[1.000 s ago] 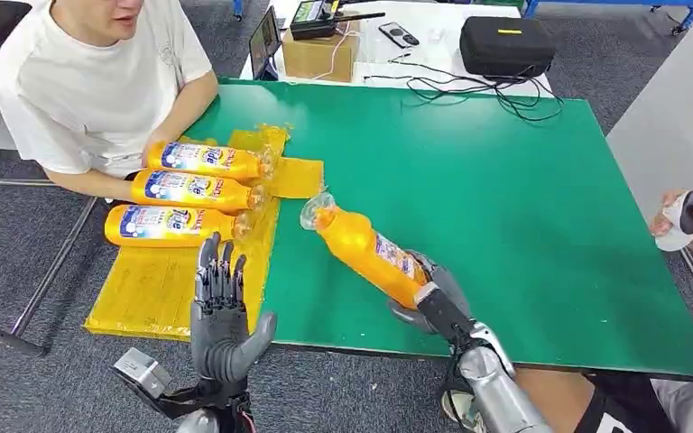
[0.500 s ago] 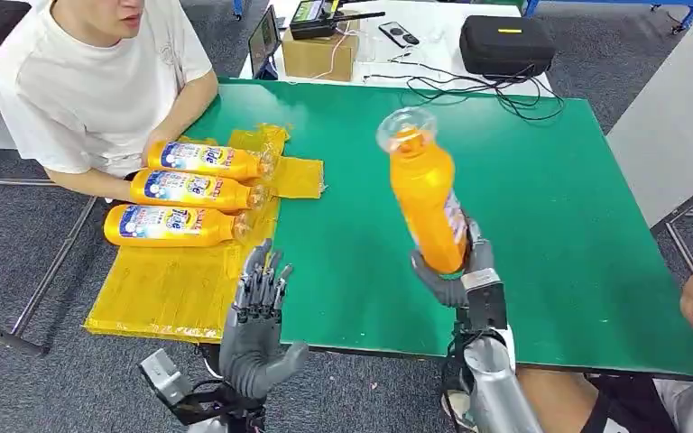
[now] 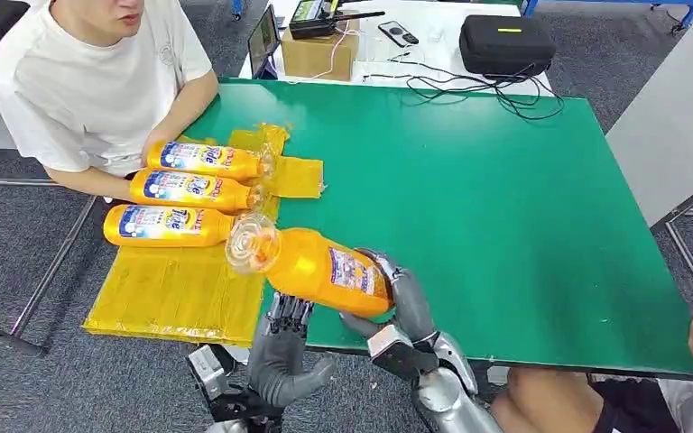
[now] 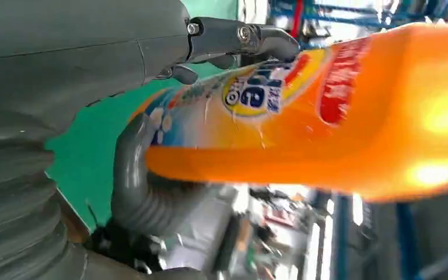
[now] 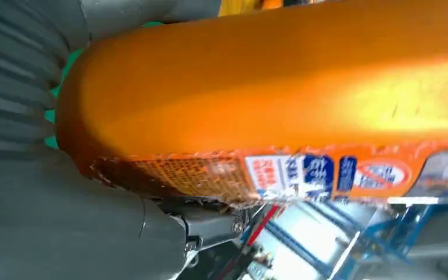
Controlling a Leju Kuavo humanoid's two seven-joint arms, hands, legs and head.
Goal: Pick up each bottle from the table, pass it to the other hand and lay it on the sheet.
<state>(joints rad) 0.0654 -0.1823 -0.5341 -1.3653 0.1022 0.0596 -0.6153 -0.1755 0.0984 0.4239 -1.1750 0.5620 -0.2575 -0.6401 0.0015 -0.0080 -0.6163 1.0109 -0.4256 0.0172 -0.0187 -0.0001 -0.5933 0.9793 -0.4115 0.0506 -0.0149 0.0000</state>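
Four orange bottles are counted: three laid side by side on the one yellow sheet [image 3: 176, 293] at the left, namely the far bottle [image 3: 206, 159], the middle bottle [image 3: 194, 189] and the near bottle [image 3: 167, 225], and a fourth bottle [image 3: 320, 267] raised near the table's near edge.

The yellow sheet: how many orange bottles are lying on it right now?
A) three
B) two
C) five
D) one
A: three orange bottles lie side by side on the yellow sheet, while a fourth bottle is up in the robot's right hand.

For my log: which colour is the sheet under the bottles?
Yellow sheet, clearest in the head view.
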